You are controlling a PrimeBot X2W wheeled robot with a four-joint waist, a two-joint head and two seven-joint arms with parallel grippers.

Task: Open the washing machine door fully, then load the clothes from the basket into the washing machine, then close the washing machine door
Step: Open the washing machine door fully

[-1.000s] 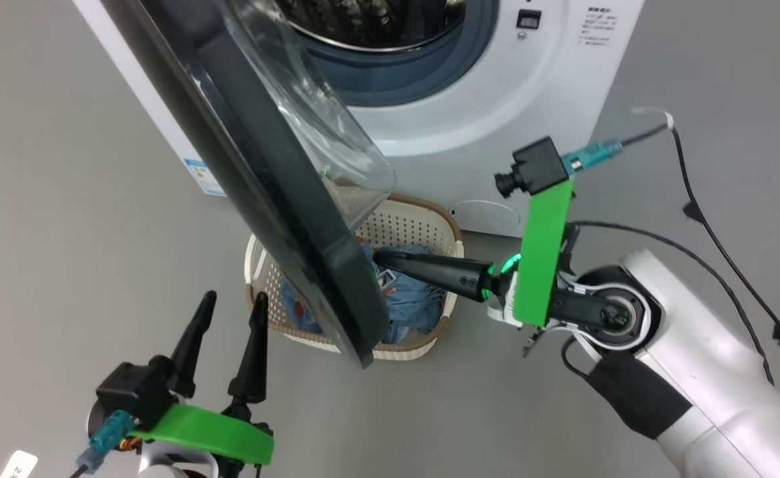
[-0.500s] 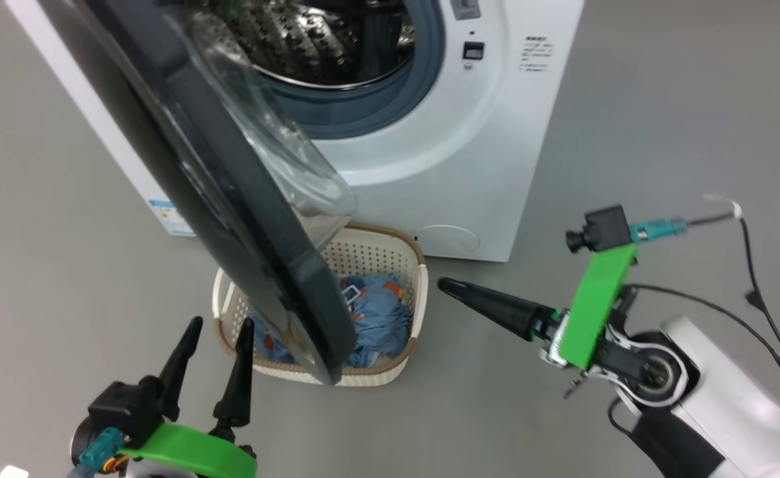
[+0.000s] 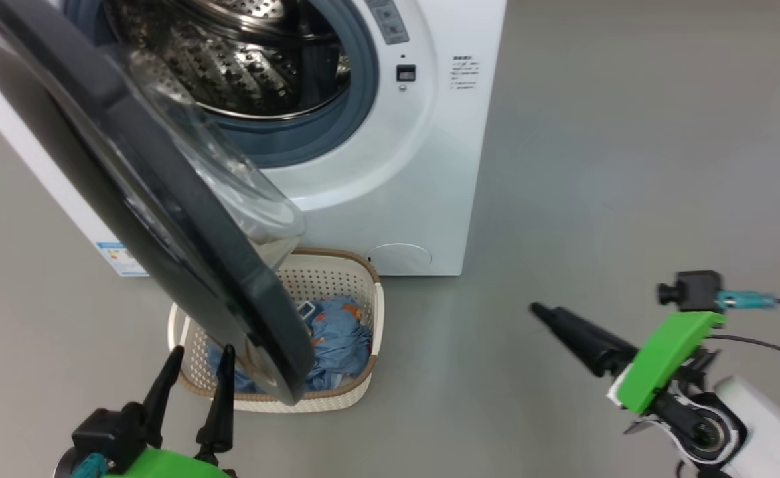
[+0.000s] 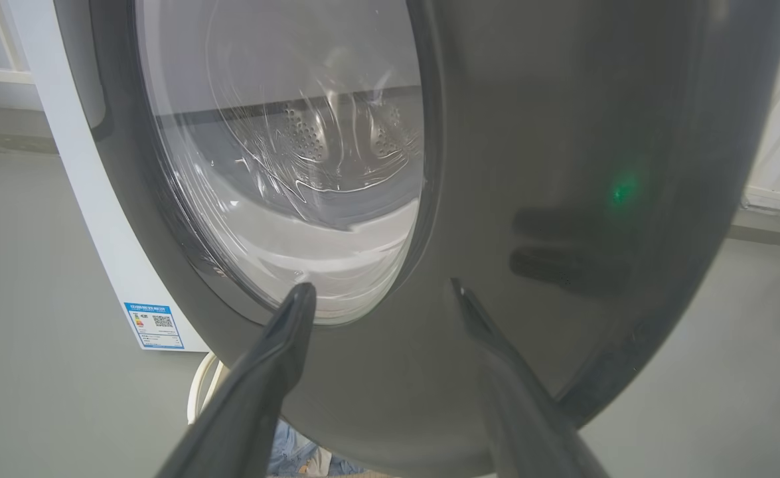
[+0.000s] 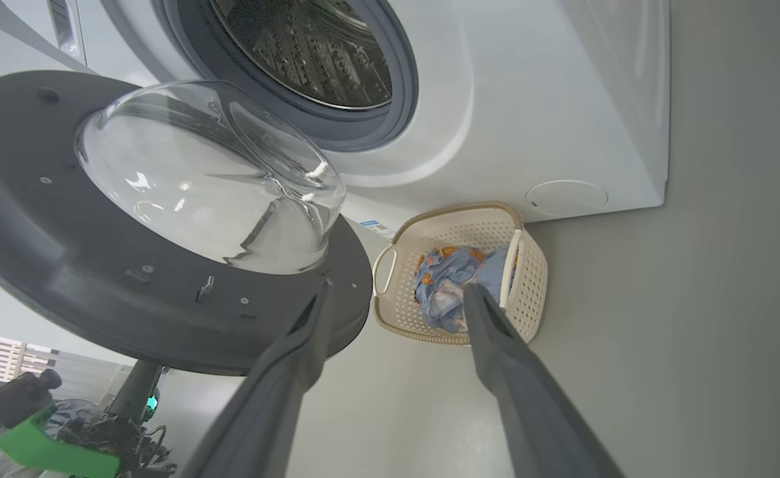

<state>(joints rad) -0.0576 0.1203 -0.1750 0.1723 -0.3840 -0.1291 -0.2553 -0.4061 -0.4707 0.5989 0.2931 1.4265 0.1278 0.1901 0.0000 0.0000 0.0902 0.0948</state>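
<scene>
Right claw (image 3: 539, 311): spread, empty, 3 o'clock of the basket (image 3: 378, 318). Left claw (image 3: 202, 348): spread, empty, 8 o'clock, near the washing machine door (image 3: 164, 219). Door part-open, overhanging basket and clothes (image 3: 340, 332), 6 o'clock of the washing machine (image 3: 429, 166). Advise pushing inner face wider first, slowly. Blue label (image 3: 121, 255), panel print (image 3: 463, 70): too small to read.

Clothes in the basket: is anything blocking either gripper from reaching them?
The door hangs open between the left gripper and the clothes. From the right gripper, nothing visible blocks them in the basket.
</scene>
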